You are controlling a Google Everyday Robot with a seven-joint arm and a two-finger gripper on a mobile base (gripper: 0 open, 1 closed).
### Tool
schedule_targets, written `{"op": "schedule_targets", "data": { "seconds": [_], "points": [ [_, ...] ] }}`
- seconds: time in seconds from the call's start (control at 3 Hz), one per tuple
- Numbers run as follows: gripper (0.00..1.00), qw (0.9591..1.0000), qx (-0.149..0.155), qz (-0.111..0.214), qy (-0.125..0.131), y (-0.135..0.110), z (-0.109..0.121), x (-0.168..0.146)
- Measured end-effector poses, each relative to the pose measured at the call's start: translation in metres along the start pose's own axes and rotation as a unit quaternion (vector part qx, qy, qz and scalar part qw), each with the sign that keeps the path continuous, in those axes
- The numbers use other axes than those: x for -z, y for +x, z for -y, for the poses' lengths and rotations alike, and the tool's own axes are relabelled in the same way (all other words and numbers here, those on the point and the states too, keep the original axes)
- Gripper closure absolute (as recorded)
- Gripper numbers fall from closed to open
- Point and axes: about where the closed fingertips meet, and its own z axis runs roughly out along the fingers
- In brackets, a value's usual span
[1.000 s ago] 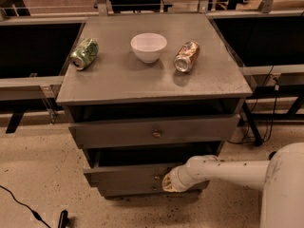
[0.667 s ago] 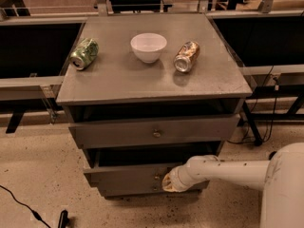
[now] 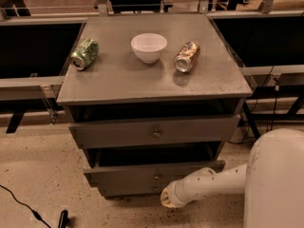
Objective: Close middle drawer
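Observation:
The middle drawer [image 3: 137,171] is the second grey drawer of the cabinet. It stands pulled out, its dark inside showing above its low front, which carries a small brass knob [image 3: 156,176]. My gripper [image 3: 167,199] is at the end of the white arm that reaches in from the right. It sits low, just in front of and below the right half of that drawer's front, near the lowest drawer [image 3: 128,190]. The top drawer [image 3: 152,132] is also pulled out a little.
On the cabinet top [image 3: 118,77] lie a green can [image 3: 85,53] on its side, a white bowl [image 3: 148,46] and a brown can [image 3: 187,57] on its side. A black cable [image 3: 23,205] runs across the floor at the left. Dark tables flank the cabinet.
My gripper has dropped lower, away from the middle drawer's front. The drawers and the things on top have not visibly moved.

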Motion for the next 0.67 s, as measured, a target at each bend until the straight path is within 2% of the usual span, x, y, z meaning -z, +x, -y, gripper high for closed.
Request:
{"op": "schedule_targets", "data": {
  "seconds": [0.33, 0.67],
  "points": [
    [1.0, 1.0, 0.007, -0.002, 0.003, -0.007, -0.016, -0.003],
    [1.0, 0.9996, 0.013, 0.002, 0.025, -0.007, -0.006, 0.002]
  ]
}}
